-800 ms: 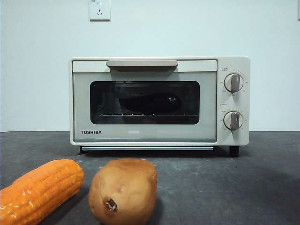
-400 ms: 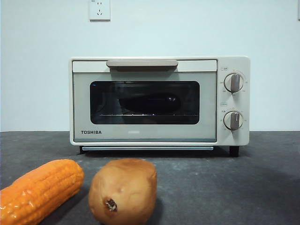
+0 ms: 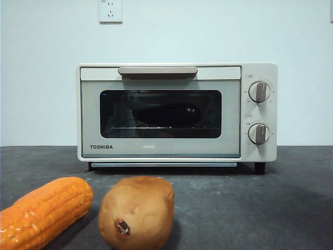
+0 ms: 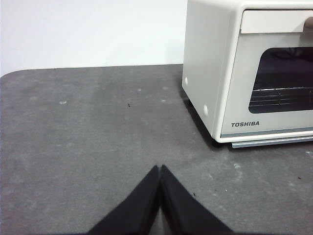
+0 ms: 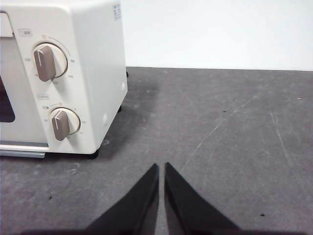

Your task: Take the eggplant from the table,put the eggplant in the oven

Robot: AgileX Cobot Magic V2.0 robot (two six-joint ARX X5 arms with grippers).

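Now the eggplant (image 3: 166, 114) is inside the oven (image 3: 177, 151), lying flat on the wire rack (image 3: 166, 127) behind the dark glass of the door (image 3: 104, 140). The door is closed. The eggplant looks like a long dark shape through the glass, and its color is hard to make out. The oven stands at the back of the table (image 3: 260, 208), near the white wall (image 3: 208, 31). It has a bar handle (image 3: 157, 70) on top of the door and two round knobs (image 3: 259, 91) on one side, one above the other. At the front of the table lie a corn cob (image 3: 44, 211) and a potato (image 3: 136, 212), just beside each other and well apart from the oven. The left gripper (image 4: 160, 169) hangs over bare table near the oven's door-side corner, with its two black jaws pressed together and nothing between them. The right gripper (image 5: 161, 166) hangs over bare table near the knob side of the oven, its jaws almost together with only a thin gap, and it holds nothing. Neither gripper touches the oven. A wall socket (image 3: 110, 10) sits high on the wall above the oven.
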